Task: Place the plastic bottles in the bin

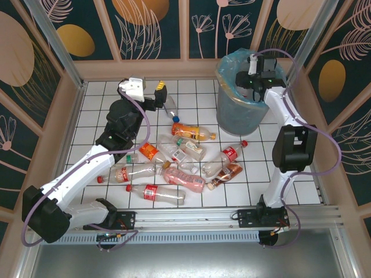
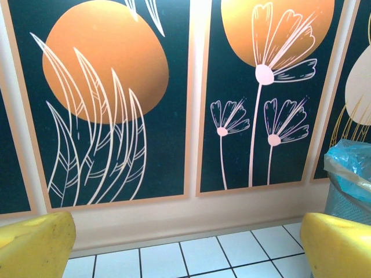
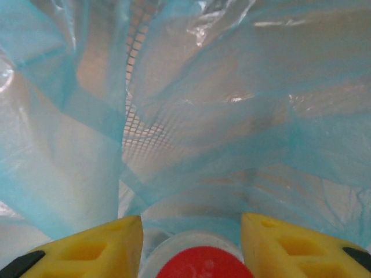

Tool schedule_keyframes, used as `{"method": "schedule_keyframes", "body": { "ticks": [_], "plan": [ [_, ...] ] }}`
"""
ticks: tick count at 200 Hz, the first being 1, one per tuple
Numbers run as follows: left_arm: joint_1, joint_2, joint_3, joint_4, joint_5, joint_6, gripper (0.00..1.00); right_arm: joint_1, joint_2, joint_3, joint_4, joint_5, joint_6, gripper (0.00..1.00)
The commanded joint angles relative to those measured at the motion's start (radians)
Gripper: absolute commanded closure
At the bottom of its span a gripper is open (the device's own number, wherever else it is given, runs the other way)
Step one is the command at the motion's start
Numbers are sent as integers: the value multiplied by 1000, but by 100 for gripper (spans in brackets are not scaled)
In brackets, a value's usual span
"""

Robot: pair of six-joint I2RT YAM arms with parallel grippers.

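Right gripper (image 1: 255, 80) over the bin (image 1: 237, 116); plastic bottles (image 1: 177, 159) lie on the tiled table (image 1: 200, 87).
A red-topped bottle (image 3: 197, 263) sits between its yellow fingers (image 3: 93, 249), cut off at the frame edge; clamped or loose, I cannot tell. Left gripper (image 1: 159, 92) stands wide, empty.

Left tool (image 2: 186, 223) gaping; right tool (image 3: 191, 220) pointing down.

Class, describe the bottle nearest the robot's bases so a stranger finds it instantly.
Find the metal rail at the bottom of the top view; just above it is the heap of plastic bottles. The bottle closest to that rail lies sideways: clear, red label, red cap pointing left.
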Motion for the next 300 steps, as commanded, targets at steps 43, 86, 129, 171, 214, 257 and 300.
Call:
{"method": "schedule_keyframes", "body": {
  "ticks": [43,86,129,171,214,257,300],
  "plan": [
    [-1,18,22,0,10,6,1,27,-61,92,-32,-52,0,45],
    [-1,32,122,-216,-27,-80,1,31,-102,201,-128,35,34,29],
    [-1,-99,-8,-418,-6,-292,2,32,-110,345,-232,-17,67,26],
    [-1,-225,-75,-658,-19,-449,2,52,-137,377,-257,-38,122,26],
    [0,-237,-20,-1042,249,-715,10,130,-245,279,-232,5,130,26],
    [-3,-333,-127,-1181,545,-994,11,241,-399,88,-153,56,141,27],
    [-2,-485,-302,-1166,683,-1245,13,253,-506,-131,-60,52,167,27]
  ]
}}
